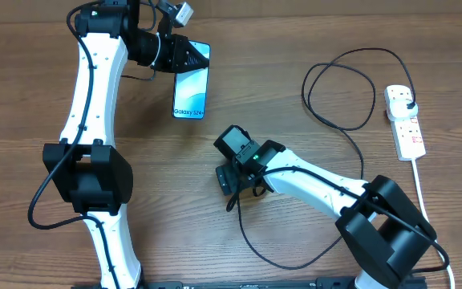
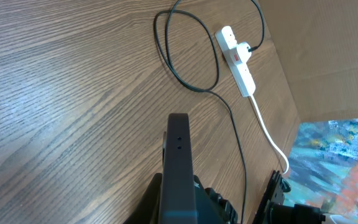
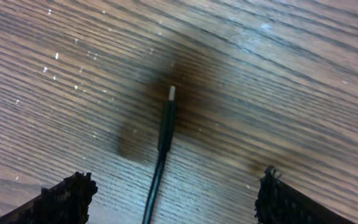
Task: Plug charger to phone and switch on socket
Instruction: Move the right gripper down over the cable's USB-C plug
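The left jaws clamp the phone [image 1: 191,95] by its top end, leaving its other end free, presumably for plugging, while the right jaws hang wide astride the charger [image 3: 165,127] tip lying on the desk [image 1: 295,48], seemingly ready to pinch it.

The counter [image 1: 22,80] is of brown wood with a clear grain running along its length. At its far edge stands a plain beige board [image 2: 334,43]. Beside it lies a patch [image 2: 344,155] painted blue, white and orange. The light is soft and even.
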Robot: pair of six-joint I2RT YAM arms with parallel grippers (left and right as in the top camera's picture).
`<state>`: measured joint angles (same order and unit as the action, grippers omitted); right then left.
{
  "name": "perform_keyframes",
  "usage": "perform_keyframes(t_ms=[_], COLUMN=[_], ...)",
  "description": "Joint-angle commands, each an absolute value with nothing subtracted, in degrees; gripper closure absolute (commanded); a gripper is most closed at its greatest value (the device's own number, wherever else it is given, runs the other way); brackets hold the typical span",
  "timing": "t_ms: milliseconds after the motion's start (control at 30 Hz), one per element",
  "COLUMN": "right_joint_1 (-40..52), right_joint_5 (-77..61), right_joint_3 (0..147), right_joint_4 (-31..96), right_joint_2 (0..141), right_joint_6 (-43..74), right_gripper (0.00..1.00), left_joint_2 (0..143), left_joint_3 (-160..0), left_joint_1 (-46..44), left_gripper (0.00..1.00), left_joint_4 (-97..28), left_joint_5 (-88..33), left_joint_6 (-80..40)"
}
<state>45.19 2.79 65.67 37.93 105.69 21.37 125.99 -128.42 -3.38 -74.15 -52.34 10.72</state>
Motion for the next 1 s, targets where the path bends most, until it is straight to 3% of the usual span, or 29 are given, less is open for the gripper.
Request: perform_keyframes(t_ms=[0, 967], right_joint_1=[45.4, 45.4], right_joint_5=[2.0, 3.8], right_joint_3=[66.6, 72.5], right_joint_4=[37.1, 40.6], right_joint_2=[106.2, 113.4], right_joint_6=[20.5, 24.8], right_gripper=[0.16, 0.2], left_joint_2=[124.5, 124.5], left_joint_3=[-129.5, -129.5], left_joint_1=[-3.4, -3.4], left_gripper=[0.96, 0.96], left_joint_4=[-74.1, -73.5], left_joint_5=[-54.5, -54.5], left_joint_6=[11.6, 11.5])
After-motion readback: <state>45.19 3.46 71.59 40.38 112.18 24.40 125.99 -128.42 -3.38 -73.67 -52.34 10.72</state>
